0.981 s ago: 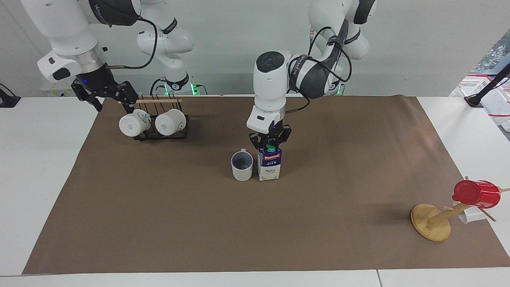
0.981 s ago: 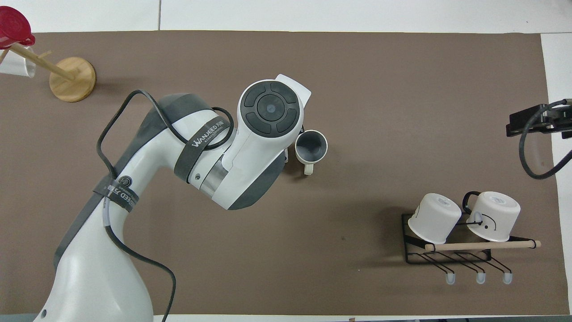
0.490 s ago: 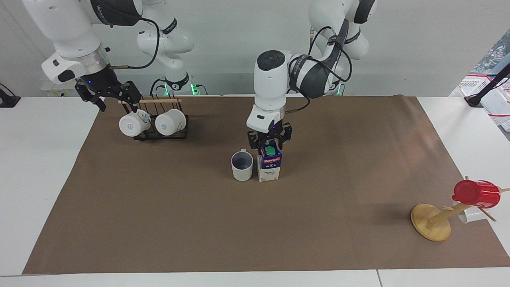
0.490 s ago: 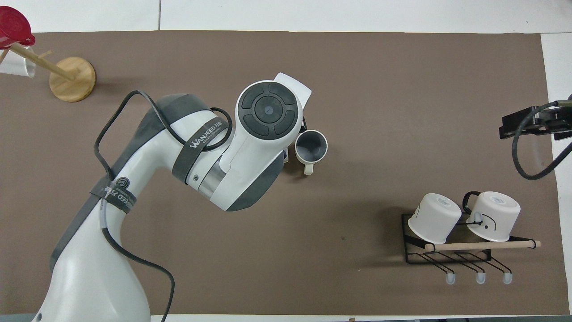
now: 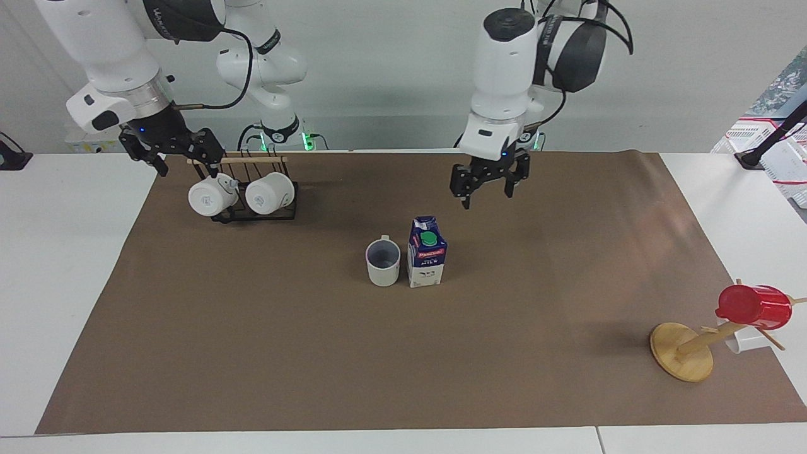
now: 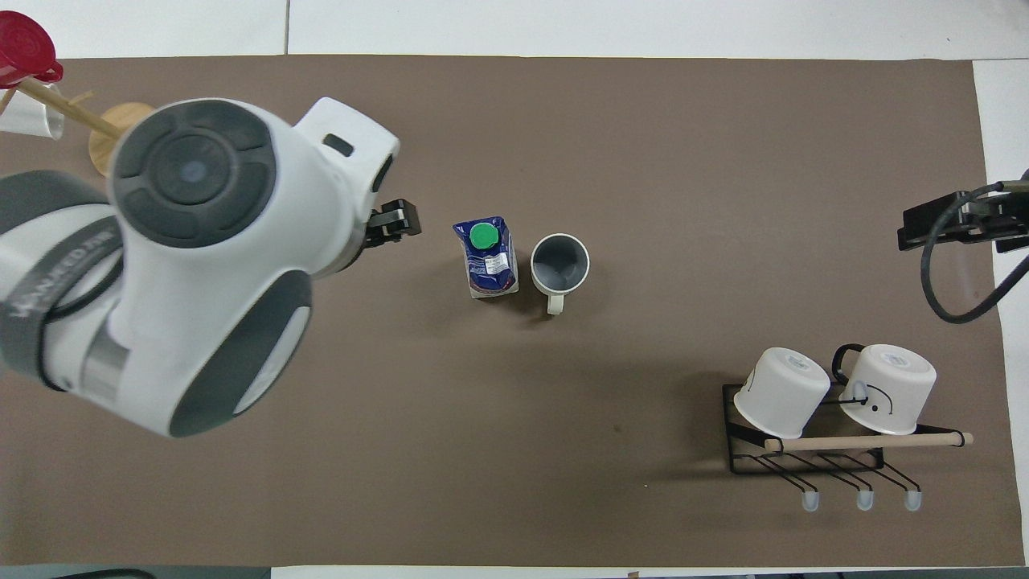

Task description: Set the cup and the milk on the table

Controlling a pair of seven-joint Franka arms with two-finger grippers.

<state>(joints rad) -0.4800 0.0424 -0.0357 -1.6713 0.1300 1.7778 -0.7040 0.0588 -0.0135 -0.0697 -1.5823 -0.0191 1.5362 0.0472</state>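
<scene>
The cup (image 5: 383, 261), white with a grey-blue inside, stands upright on the brown mat of the table (image 5: 315, 366). The milk (image 5: 427, 260), a dark blue carton with a green cap, stands upright right beside it, toward the left arm's end. Both also show in the overhead view: the cup (image 6: 559, 264) and the milk (image 6: 487, 257). My left gripper (image 5: 486, 196) is open and empty, raised over the mat, off the milk toward the left arm's end. My right gripper (image 5: 184, 169) is open and empty, up in the air over the mat's edge by the mug rack.
A black wire rack (image 5: 252, 214) with two white mugs (image 5: 211, 195), one with a black handle, stands near the right arm's base. A wooden mug tree (image 5: 684, 353) with a red cup (image 5: 753, 307) stands at the left arm's end, farther from the robots. The left arm's body (image 6: 201, 257) hides much of the overhead view.
My left gripper has let go of the milk, risen and swung away toward the left arm's end. The milk stays standing beside the cup. The right gripper barely moved.
</scene>
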